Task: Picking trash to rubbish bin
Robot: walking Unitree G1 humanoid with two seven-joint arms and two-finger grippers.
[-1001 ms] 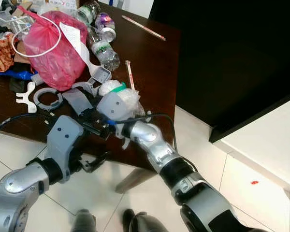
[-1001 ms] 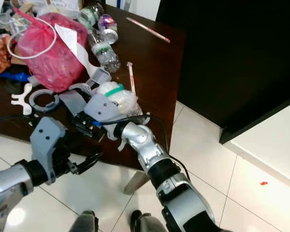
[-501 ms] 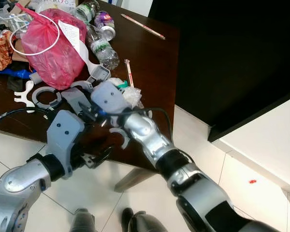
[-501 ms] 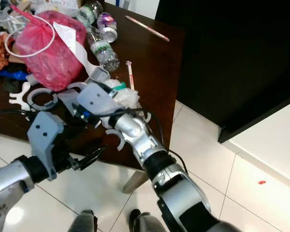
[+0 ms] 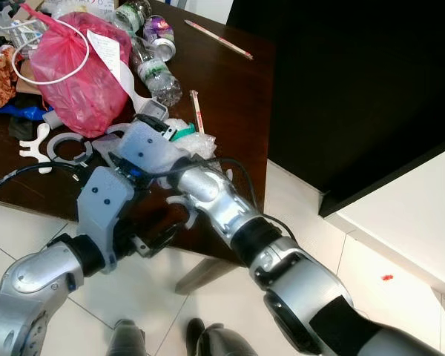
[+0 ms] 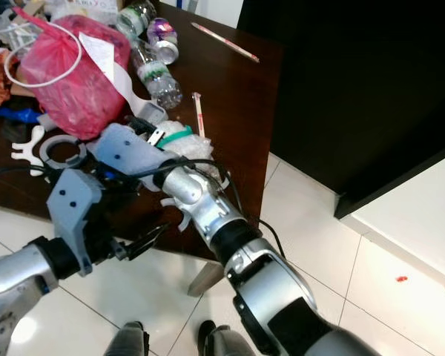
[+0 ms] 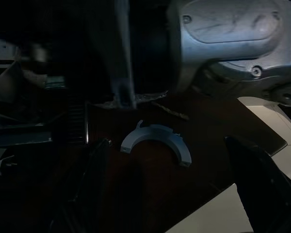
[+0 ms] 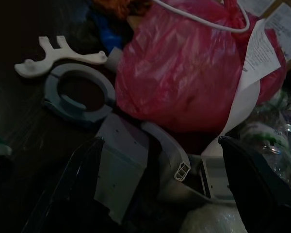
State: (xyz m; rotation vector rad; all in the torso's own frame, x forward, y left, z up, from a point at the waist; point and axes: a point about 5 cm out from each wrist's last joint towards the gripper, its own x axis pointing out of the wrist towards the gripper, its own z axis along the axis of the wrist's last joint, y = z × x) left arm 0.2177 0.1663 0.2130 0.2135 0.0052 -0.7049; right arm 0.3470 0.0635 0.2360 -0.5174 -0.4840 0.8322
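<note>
Trash covers a dark wooden table (image 5: 233, 96): a red plastic bag (image 5: 74, 70), clear bottles (image 5: 156, 70), a can (image 5: 163, 44), crumpled white wrap with a green band (image 5: 185, 137), a grey ring (image 5: 67, 148) and a white bracket (image 5: 33, 144). My right arm reaches left across the table. Its gripper (image 8: 160, 141) is open just above a flat grey plastic piece (image 8: 119, 165) and a white curved strip (image 8: 172, 150), beside the red bag (image 8: 184, 73). My left gripper (image 5: 157, 239) is open at the table's front edge, facing a grey arc piece (image 7: 155, 143).
A long thin stick (image 5: 219, 41) lies near the table's far corner and a paper-wrapped straw (image 5: 198, 111) lies mid-table. A tall black unit (image 5: 356, 89) stands to the right, with a white surface (image 5: 415, 215) before it. White floor tiles (image 5: 208, 297) lie below.
My right arm has swung left, from over the white wrap to the grey pieces beside the red bag. My left gripper has risen slightly toward the table edge.
</note>
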